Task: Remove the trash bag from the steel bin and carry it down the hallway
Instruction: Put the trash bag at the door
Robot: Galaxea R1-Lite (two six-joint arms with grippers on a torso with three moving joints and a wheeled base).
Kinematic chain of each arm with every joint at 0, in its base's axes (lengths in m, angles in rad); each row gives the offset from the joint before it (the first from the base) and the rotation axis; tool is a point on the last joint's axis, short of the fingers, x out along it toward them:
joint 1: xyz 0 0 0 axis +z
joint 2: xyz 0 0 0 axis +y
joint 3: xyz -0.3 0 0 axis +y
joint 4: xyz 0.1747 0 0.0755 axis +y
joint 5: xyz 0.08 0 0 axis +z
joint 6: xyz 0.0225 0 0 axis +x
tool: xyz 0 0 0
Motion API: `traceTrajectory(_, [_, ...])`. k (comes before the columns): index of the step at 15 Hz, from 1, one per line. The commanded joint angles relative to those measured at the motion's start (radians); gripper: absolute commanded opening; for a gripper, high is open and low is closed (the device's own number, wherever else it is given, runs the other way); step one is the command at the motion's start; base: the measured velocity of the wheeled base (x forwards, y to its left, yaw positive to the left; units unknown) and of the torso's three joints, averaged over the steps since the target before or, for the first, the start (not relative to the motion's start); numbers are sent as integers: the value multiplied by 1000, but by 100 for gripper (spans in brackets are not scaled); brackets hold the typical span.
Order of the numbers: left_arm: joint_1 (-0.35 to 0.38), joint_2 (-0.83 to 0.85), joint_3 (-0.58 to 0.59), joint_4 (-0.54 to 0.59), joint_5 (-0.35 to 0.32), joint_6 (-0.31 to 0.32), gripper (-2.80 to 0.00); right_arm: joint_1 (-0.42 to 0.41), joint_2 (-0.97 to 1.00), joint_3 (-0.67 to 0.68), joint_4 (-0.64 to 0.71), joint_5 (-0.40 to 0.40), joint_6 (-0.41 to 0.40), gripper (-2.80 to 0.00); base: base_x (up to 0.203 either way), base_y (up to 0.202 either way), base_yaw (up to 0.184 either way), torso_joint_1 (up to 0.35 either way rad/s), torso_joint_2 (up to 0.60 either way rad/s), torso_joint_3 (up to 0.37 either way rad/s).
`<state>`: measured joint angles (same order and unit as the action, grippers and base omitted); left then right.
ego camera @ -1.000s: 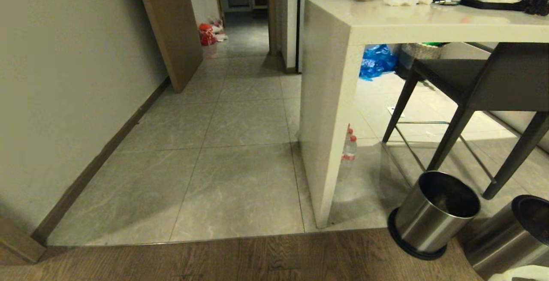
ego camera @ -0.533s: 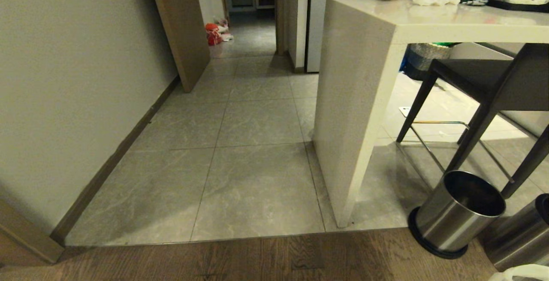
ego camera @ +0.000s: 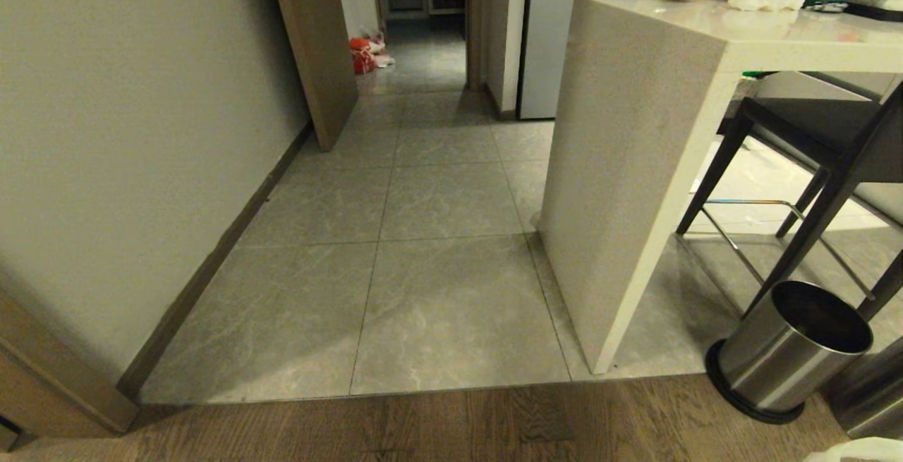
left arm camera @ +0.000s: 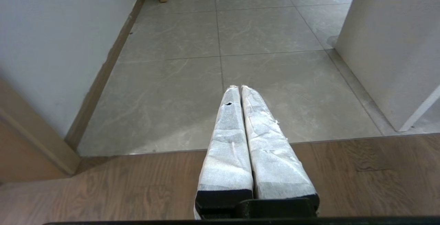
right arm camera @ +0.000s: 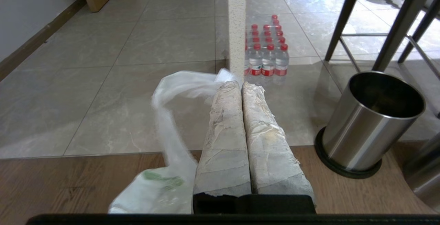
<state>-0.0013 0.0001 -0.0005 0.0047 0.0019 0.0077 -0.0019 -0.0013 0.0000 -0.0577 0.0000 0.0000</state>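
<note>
At the bottom of the right wrist frame, the right gripper has its two taped fingers pressed together, pinching the top edge of the trash bag. The white film loops out from the fingertips to the left, then drops to the lower left of the frame, where green print shows on it. In the head frame only a white sliver of the bag shows at the bottom right corner.

The left gripper sits at bottom centre of its own frame, fingers closed against each other with nothing between them, over the strip of wood floor.

In the lower right of the head frame the steel bin stands on the seam where the wood meets the tiles, its dark inside bare of any liner. A second steel bin is cut off at the right edge, just beside it.

Next up the frame, the white table fills the right half, with a dark chair under it. The right wrist frame shows a pack of water bottles behind the table's side panel.

The hallway of grey tiles runs up the middle, with the wall on the left. At top centre stands an open door, and past it an orange-red bag lies on the floor.
</note>
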Motion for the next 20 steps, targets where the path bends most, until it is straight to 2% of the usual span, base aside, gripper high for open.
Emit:
traceTrajectory(1, [1,0,-1,-1,0,3,-280,0,0,25,-1,0,0,-280,0,0,0,0,0,0])
traceTrajectory(20, [1,1,-1,5,0,6,-280,0,0,25,-1,0,0,-280,0,0,0,-1,-26,-31])
